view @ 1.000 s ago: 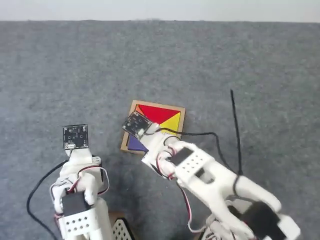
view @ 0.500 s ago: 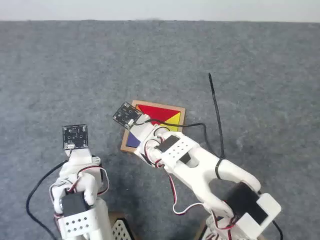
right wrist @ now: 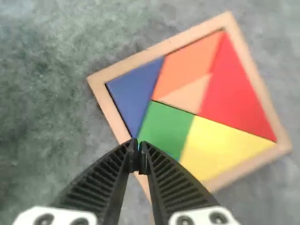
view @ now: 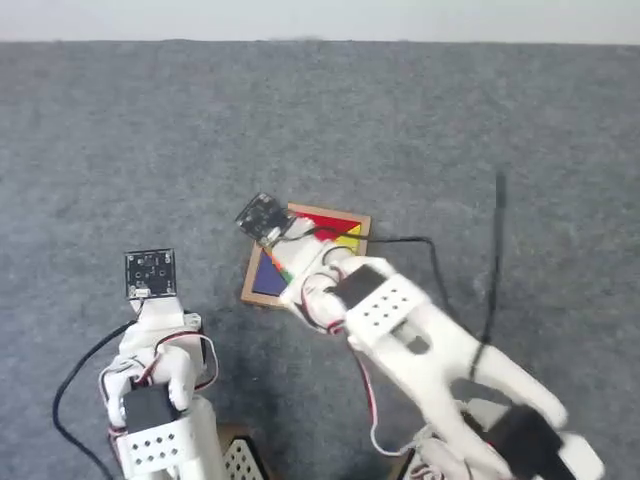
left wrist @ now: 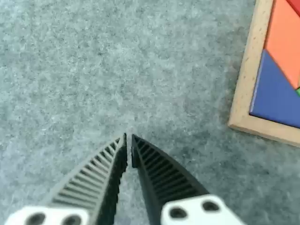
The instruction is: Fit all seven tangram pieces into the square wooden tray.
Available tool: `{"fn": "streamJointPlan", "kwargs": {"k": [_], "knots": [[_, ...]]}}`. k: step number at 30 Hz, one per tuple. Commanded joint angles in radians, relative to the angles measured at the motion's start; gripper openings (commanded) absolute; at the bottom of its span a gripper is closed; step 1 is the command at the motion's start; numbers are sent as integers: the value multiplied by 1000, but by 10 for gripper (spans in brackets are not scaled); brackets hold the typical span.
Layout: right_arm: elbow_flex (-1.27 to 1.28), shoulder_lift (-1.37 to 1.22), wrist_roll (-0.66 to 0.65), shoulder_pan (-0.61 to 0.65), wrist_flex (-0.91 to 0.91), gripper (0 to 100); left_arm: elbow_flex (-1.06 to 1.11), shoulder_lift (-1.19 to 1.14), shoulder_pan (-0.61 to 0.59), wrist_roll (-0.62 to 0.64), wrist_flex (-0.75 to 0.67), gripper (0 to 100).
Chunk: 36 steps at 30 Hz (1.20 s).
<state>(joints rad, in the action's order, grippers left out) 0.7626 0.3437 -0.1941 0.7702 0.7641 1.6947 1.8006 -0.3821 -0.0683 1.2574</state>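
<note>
High view, right arm: we are seeing the white right arm (view: 400, 320) stretching over the square wooden tray (view: 340, 213) and covering much of its coloured filling.
High view, left arm: the white left arm (view: 150, 390) is sitting well apart from the tray, above the grey carpet (view: 150, 130).
Left wrist view, left gripper: the black ribbed left gripper (left wrist: 129, 137) is holding its fingers pressed almost together on nothing, over the carpet.
Left wrist view, tray: one tray corner is lying ahead of the fingertips and off to one side, apart from them, and is showing a blue triangular piece (left wrist: 276, 101) and an orange piece (left wrist: 286, 37).
Right wrist view, right gripper: the black right gripper (right wrist: 139, 145) is pressing its fingers together on nothing, with its tips hanging over the tray's rim. We cannot tell whether they are touching it.
Right wrist view, pieces: just beyond the tips the blue triangular piece and a green four-sided piece (right wrist: 164, 124) are lying inside the frame. Farther out are a yellow triangular piece (right wrist: 220, 145), a small tan triangular piece (right wrist: 190, 96), the orange piece and a red triangular piece (right wrist: 232, 82).
</note>
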Motion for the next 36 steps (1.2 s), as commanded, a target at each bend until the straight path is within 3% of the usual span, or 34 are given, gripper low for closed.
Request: {"fn": "streamJointPlan", "kwargs": {"k": [1, 19, 27, 36], "knots": [[-38, 133, -5, -94, 77, 8, -10, 15, -5, -3, 3, 19], [523, 618, -11, -555, 25, 9, -10, 15, -5, -3, 3, 19], [783, 874, -14, -622, -166, 9, -10, 15, -5, -3, 3, 19], [928, 1191, -15, -622, -170, 8, -10, 15, -5, -3, 3, 19]]}}
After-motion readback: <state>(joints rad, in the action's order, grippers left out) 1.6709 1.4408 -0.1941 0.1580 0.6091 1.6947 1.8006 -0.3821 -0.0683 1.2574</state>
